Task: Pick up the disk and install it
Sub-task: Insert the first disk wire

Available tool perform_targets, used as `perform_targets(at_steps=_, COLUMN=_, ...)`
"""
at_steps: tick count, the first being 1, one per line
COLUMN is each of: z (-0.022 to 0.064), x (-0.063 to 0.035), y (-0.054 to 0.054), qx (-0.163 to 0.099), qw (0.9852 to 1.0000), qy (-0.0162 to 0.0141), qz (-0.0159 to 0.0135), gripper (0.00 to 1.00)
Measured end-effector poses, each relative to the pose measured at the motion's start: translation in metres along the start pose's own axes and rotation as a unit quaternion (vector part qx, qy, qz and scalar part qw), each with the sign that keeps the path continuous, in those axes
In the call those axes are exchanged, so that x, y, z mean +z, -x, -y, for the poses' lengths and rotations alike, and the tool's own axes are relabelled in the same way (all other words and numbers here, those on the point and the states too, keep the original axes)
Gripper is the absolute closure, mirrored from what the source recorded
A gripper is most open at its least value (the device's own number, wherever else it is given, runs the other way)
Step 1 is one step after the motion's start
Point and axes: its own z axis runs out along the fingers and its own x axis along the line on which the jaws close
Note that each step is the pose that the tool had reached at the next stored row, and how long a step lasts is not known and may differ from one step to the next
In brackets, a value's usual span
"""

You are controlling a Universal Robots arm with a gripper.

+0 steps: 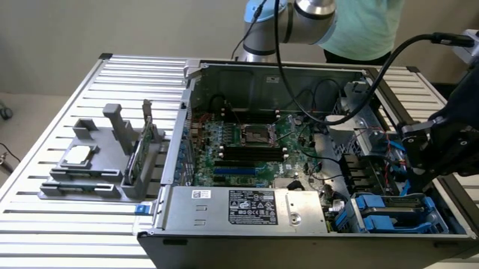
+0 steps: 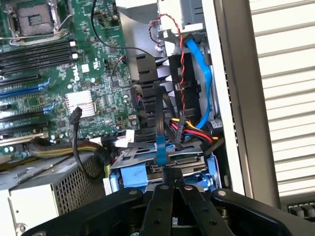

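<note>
The disk, grey metal in a blue plastic carrier, lies in the drive bay at the front corner of the open computer case, on the exterior view's right. My black gripper hangs just above the bay's back end. In the wrist view the gripper is shut, fingertips pressed together right at the disk's connector edge, and nothing shows between them. Whether the tips touch the disk I cannot tell. A blue strap and bundled wires cross just behind the disk.
A grey fixture on the exterior view's left holds a small silver chip and an upright green card. The power supply sits beside the bay, the motherboard behind it. A person in a teal shirt stands behind the table.
</note>
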Motion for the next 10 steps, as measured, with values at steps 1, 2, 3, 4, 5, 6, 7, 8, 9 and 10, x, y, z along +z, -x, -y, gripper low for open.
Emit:
perform_targets(at_steps=1, z=0.0000, x=0.0000, y=0.0000, qx=0.008, qw=1.0000, qy=0.0000, qz=0.0003, gripper=0.89)
perform_targets(at_steps=2, z=0.0000, x=0.0000, y=0.0000, qx=0.017, qw=0.9999, qy=0.0000, qz=0.0005, gripper=0.89)
perform_targets(at_steps=3, z=0.0000, x=-0.0001, y=0.0000, qx=0.025, qw=0.9997, qy=0.0000, qz=0.0008, gripper=0.89)
perform_targets(at_steps=4, z=0.0000, x=0.0000, y=0.0000, qx=0.032, qw=0.9995, qy=0.0001, qz=0.0010, gripper=0.89)
perform_targets(at_steps=5, z=0.0000, x=-0.0001, y=0.0000, qx=0.040, qw=0.9992, qy=0.0001, qz=0.0013, gripper=0.89)
perform_targets(at_steps=6, z=0.0000, x=0.0000, y=0.0000, qx=0.046, qw=0.9989, qy=0.0002, qz=0.0014, gripper=0.89)
perform_targets(at_steps=7, z=0.0000, x=0.0000, y=0.0000, qx=0.052, qw=0.9986, qy=0.0006, qz=0.0016, gripper=0.89)
perform_targets(at_steps=8, z=-0.0001, x=-0.0001, y=0.0000, qx=0.058, qw=0.9983, qy=0.0010, qz=0.0017, gripper=0.89)
perform_targets(at_steps=9, z=-0.0001, x=-0.0001, y=0.0000, qx=0.064, qw=0.9980, qy=0.0015, qz=0.0018, gripper=0.89)
perform_targets(at_steps=10, z=0.0000, x=-0.0001, y=0.0000, qx=0.069, qw=0.9976, qy=0.0021, qz=0.0019, gripper=0.89)
